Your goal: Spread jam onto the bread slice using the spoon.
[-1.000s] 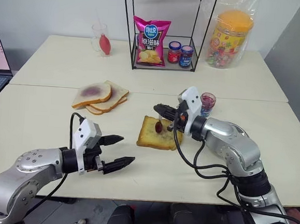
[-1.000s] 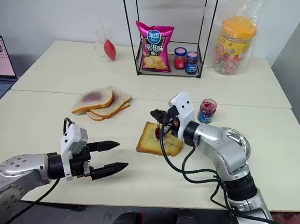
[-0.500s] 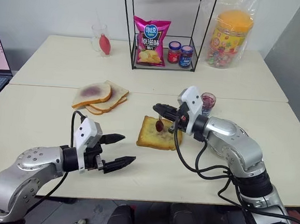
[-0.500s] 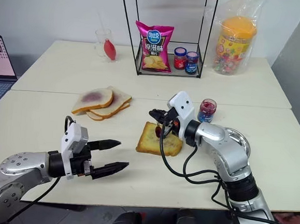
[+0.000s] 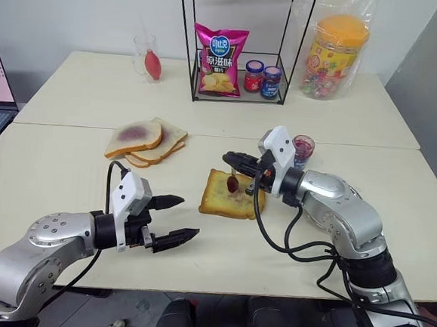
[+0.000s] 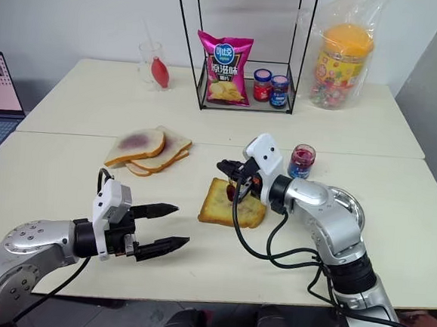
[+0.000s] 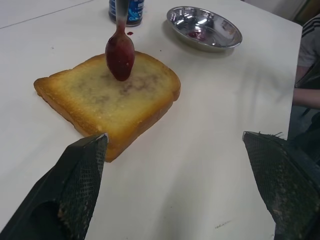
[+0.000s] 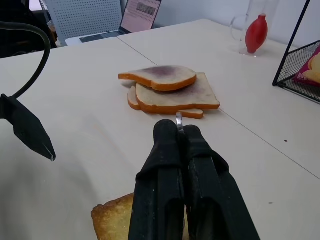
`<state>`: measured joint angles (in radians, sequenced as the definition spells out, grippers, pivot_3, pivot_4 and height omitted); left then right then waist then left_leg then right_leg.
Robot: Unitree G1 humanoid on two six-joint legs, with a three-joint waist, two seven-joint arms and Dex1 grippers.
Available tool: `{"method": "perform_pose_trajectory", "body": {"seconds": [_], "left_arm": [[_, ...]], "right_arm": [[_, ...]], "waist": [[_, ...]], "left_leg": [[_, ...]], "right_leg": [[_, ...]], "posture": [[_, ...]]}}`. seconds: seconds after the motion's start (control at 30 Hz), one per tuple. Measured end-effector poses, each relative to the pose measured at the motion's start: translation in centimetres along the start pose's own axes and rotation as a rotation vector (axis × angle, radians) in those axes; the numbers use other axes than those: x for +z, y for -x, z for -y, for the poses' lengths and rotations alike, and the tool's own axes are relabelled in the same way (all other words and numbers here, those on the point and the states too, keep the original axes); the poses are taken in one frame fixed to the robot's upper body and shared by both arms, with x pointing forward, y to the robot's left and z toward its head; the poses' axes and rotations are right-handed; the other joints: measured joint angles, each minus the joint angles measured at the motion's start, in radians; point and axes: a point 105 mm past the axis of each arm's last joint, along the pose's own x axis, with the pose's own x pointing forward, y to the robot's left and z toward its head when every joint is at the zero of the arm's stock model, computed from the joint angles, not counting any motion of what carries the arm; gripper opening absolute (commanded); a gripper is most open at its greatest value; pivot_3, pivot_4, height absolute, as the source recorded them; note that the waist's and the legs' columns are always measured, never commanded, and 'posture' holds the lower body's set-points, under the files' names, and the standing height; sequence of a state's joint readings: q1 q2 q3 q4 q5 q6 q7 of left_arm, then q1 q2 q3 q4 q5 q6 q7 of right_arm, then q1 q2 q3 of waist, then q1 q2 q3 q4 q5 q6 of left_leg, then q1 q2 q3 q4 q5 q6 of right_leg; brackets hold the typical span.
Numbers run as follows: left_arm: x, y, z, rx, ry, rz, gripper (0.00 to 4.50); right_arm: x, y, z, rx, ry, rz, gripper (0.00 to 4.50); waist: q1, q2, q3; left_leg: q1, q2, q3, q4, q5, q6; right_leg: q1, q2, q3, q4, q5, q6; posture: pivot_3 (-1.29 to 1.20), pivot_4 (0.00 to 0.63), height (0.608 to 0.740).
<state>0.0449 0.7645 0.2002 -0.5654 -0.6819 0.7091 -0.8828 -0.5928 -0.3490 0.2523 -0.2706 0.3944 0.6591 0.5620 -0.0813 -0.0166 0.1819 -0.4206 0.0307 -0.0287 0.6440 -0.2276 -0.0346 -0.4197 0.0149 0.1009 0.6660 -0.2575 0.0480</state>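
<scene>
We see the bread slice (image 5: 232, 195), golden and toasted, lying flat near the middle of the surface (image 5: 67, 159), closer to its front edge than its back. The spoon (image 7: 120, 50) hangs bowl-down over the slice, its bowl coated in jam (image 7: 120, 59), its tip just at or barely above the crumb; we cannot tell whether it touches. Our right claw (image 5: 229, 157) is clamped tight on the spoon's handle. Our left claw (image 5: 176, 221) stands wide apart and empty, near the front edge, just short of the slice. We judge the spreading step is in hand: next, press the bowl down and drag it across the slice. To the right of the slice sit a steel dish (image 7: 204, 34) and, farther back, a small jar (image 5: 302, 149).
</scene>
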Motion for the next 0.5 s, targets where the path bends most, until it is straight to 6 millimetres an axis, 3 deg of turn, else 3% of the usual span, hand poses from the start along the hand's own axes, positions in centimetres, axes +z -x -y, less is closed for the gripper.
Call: {"method": "perform_pose_trajectory", "body": {"seconds": [0.5], "left_arm": [[0.08, 0.02, -0.29, 0.004, 0.000, 0.001, 4.50]], "right_arm": [[0.34, -0.14, 0.01, -0.002, 0.013, 0.012, 0.05]], "waist": [[0.000, 0.000, 0.000]], "left_leg": [[0.000, 0.000, 0.000, 0.000, 0.000, 0.000]], "right_leg": [[0.000, 0.000, 0.000, 0.001, 0.000, 0.000]], "posture": [[0.00, 0.150, 0.740]]}}
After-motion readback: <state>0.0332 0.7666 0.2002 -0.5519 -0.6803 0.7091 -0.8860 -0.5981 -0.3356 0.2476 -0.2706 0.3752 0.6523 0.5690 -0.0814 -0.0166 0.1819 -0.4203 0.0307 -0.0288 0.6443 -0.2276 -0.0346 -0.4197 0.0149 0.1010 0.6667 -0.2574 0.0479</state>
